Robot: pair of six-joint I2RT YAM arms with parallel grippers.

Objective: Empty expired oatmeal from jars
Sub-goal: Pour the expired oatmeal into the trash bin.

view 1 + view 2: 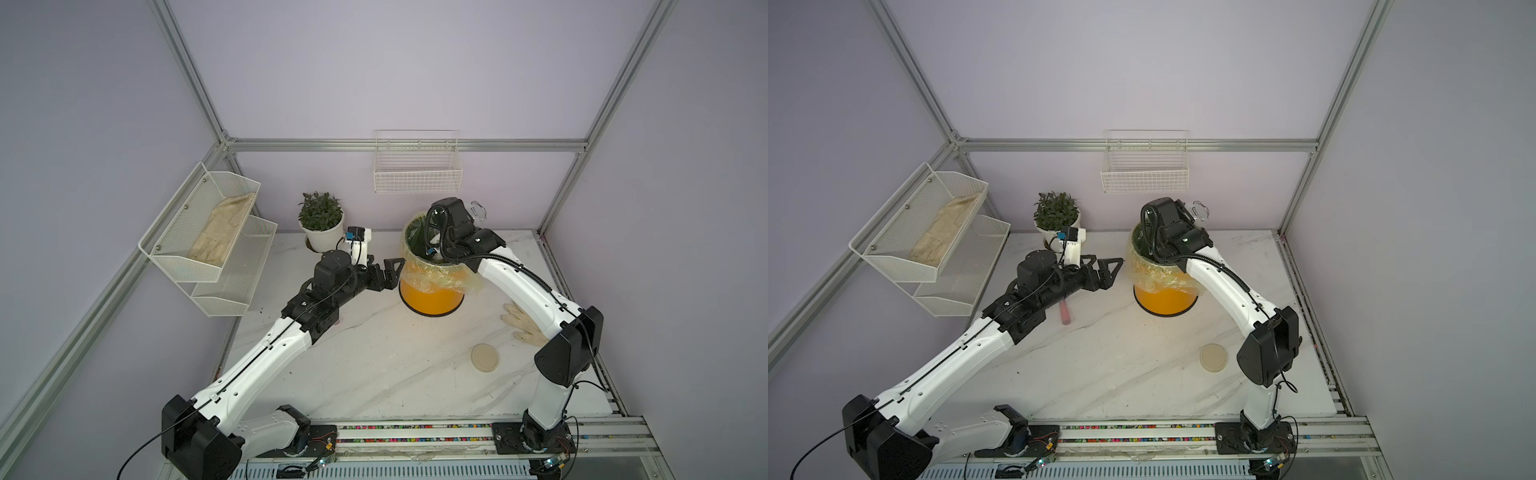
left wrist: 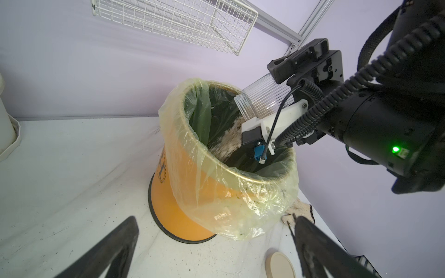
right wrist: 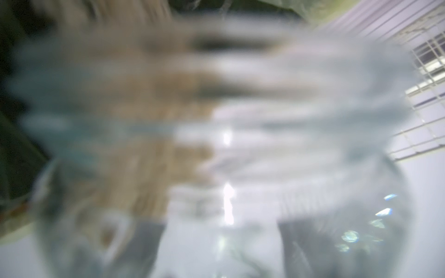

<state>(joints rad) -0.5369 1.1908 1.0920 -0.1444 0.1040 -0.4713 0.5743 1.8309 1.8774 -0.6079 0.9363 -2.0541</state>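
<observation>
While the right arm leans over the orange bin [image 1: 432, 297] standing right of centre in both top views, the right fingers [image 2: 298, 57] are clenched on a clear ribbed jar [image 2: 260, 98]. They hold it tilted, its open mouth pointing down inside the bin's rim. From above, only the jar's clear base shows, poking out behind the wrist near the bin's far edge.

Below the mouth, the oatmeal [image 2: 227, 140] shows as a blurred streak of pale beige flakes inside the dark liner. More beige shows through the jar wall in the right wrist view, though that picture is too blurred to tell how much. A yellowish plastic bag [image 2: 216, 192] lines the bin and drapes over its rim.

The left fingers [image 2: 113, 248] are spread wide and grasp nothing. They hang just beside the bin, on its left in the top views, pointing toward it without touching.

The jar's flat beige lid [image 1: 485, 357] lies on the marbled tabletop [image 1: 374, 353], lower right of the bin and well apart from it. A pale glove [image 1: 521, 326] lies partly under the right arm. A potted plant [image 1: 321, 212] stands upper left of the bin, by the back wall.
</observation>
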